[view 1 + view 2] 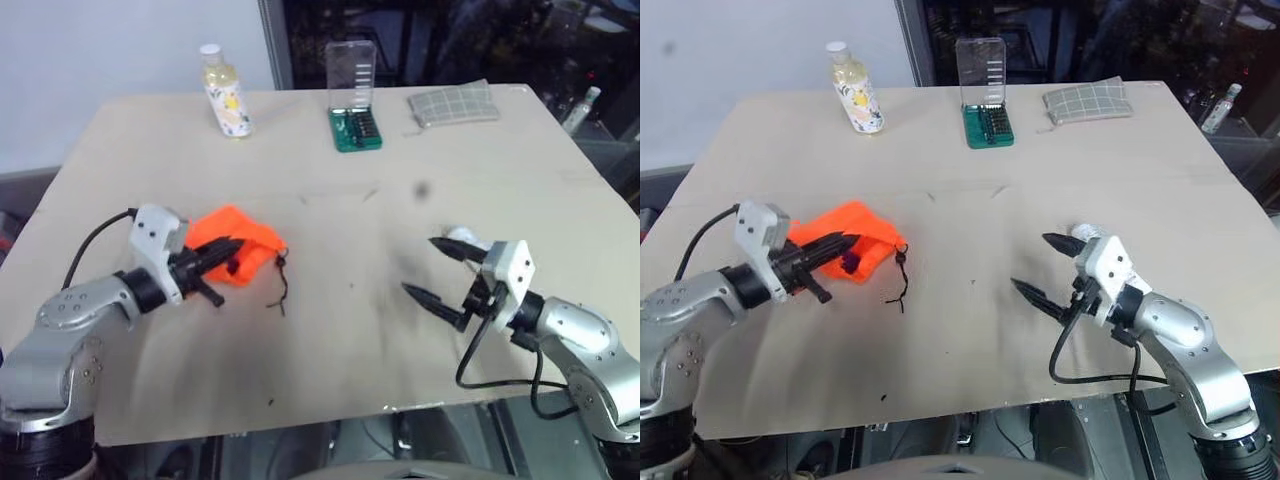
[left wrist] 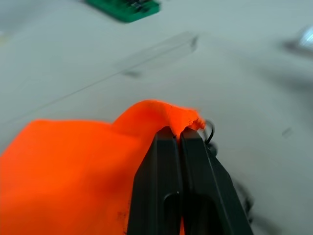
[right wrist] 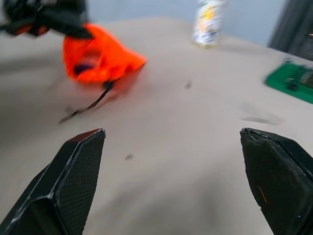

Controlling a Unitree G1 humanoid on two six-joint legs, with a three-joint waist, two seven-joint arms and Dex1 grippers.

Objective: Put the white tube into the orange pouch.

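The left claw (image 1: 228,246), at the left middle of the left eye view, has its two black fingers pressed together on a fold of the orange pouch (image 1: 245,240), pinching the fabric near its rim; the left wrist view shows the same grip, the fingers (image 2: 168,186) meeting on a raised peak of orange cloth. The pouch sits left of centre on the counter (image 1: 330,180), and its thin black drawstring cord (image 1: 280,285) trails off toward the middle of the frame onto the bare surface. The right claw (image 1: 432,268), at the lower right of the frame, stands spread wide with nothing between its fingers, well apart from the pouch. Just beside its upper finger a small whitish end (image 1: 458,235) shows, likely the white tube, though too little of it is visible to be sure. Along the top of the frame stand a yellowish bottle (image 1: 225,92) with a white cap at upper left, a green case (image 1: 355,128) with a clear lid standing up at top centre, and a grey checked folded cloth (image 1: 452,104) at upper right.
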